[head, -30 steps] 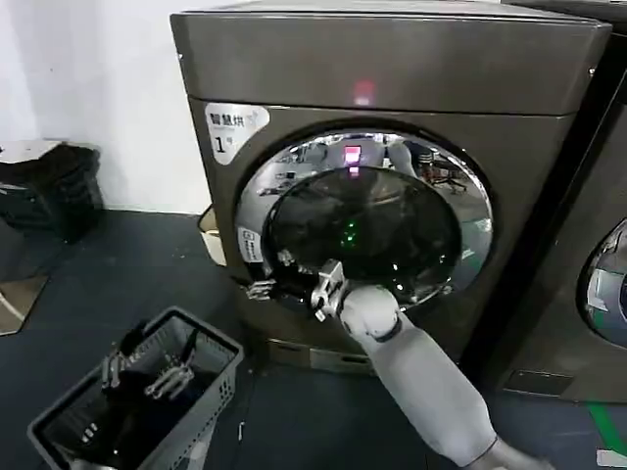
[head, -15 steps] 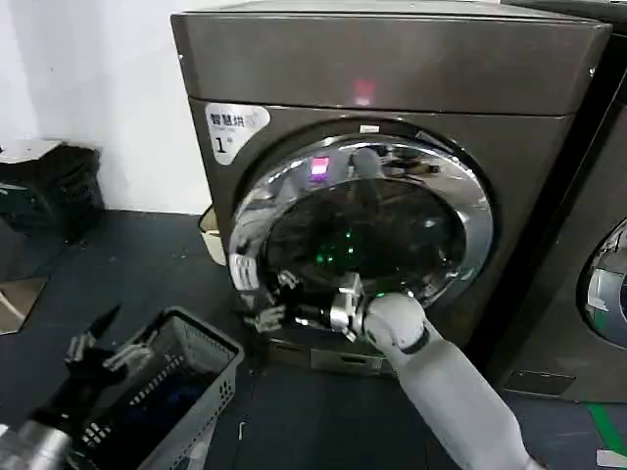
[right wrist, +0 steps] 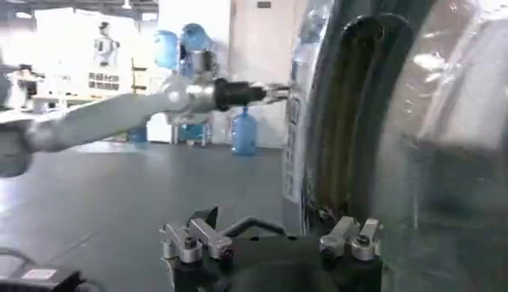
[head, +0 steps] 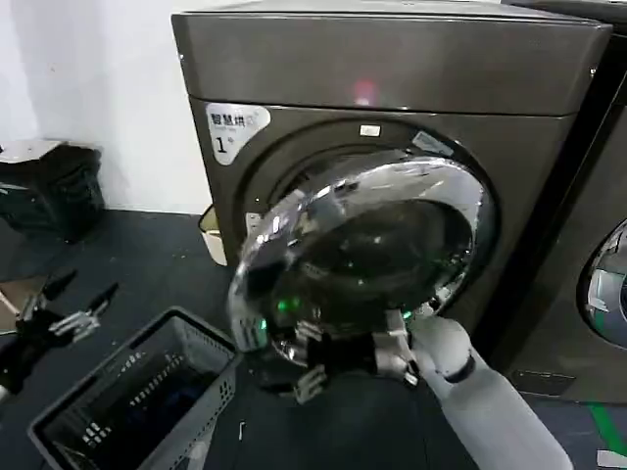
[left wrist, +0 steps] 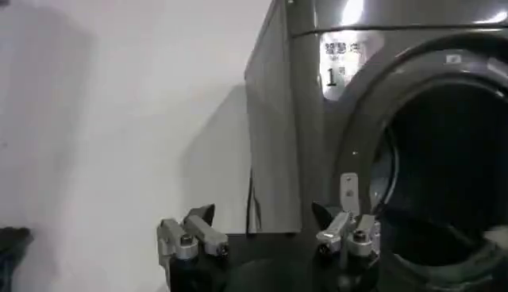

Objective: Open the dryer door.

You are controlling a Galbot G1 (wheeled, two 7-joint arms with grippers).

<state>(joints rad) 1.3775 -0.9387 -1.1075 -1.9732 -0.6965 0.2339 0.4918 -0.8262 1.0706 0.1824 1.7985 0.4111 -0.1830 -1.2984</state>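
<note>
At the far left of the head view, the left gripper (head: 61,308) hung low beside the laundry basket (head: 137,397), its jaws spread wide and holding nothing; its wrist camera looked toward the dryer (left wrist: 317,103) and the dark drum mouth. The basket sat on the dark floor just in front of the machine's lower left corner.

In the middle stood the dryer (head: 392,88), its "1" sticker (head: 233,129) at the upper left and a pink light (head: 363,93) on the top panel. The dryer door (head: 358,259) was already swung partway out, hinged at the right, its free left edge well off the front panel.

The right gripper (head: 318,357) was at the door's lower rim, the arm reaching up from the lower right. Its jaws looked parted, with one side apparently hooked at the rim rather than clamped on it.

To finish well, the pull should probably follow the hinge's arc, sweeping out and rightward, keeping contact on the rim and clear of the basket.
</note>
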